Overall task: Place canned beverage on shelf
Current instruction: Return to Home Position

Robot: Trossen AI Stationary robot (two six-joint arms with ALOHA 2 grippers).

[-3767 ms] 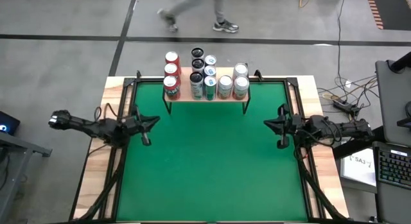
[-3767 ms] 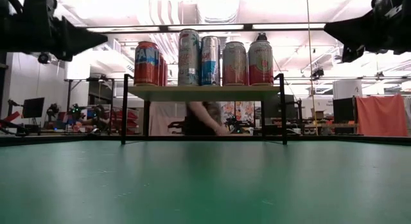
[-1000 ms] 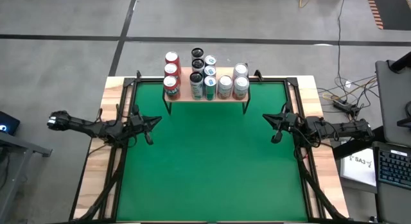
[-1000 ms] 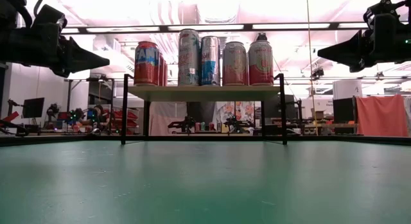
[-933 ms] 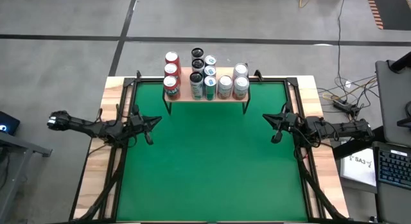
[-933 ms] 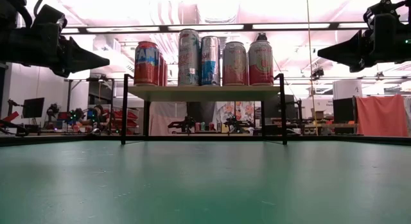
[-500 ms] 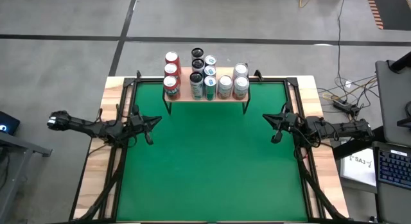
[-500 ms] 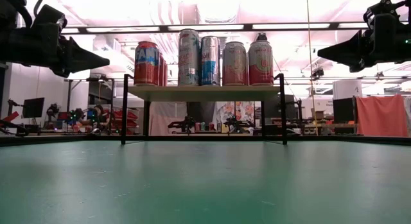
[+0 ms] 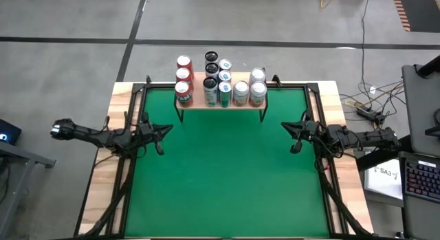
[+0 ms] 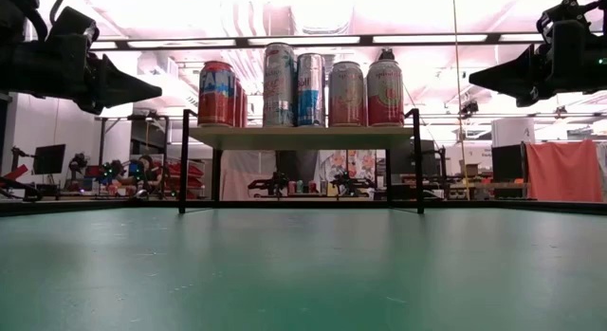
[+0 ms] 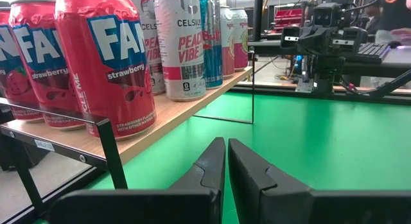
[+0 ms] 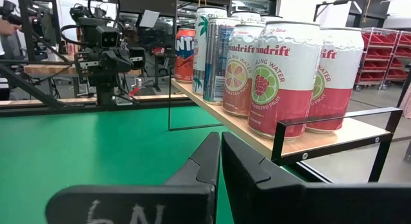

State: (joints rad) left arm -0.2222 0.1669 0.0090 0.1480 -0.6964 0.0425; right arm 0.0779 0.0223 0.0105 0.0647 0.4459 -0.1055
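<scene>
The green table [image 9: 220,185] is seen filling the lower middle of the high view, and the shelf [image 9: 196,90] is set at its top edge, at upper centre, with the cans [image 9: 240,93] stood upright on it in rows. The left gripper [image 9: 166,128] is held over the table's left edge and the right gripper [image 9: 286,126] over its right edge, each with fingers pressed together and nothing pinched. The shelf and cans are found well apart from both, higher in the frame and between them.

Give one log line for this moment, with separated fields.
cans: upright on shelf | left hand: shut, empty, left side of table | right hand: shut, empty, right side of table
</scene>
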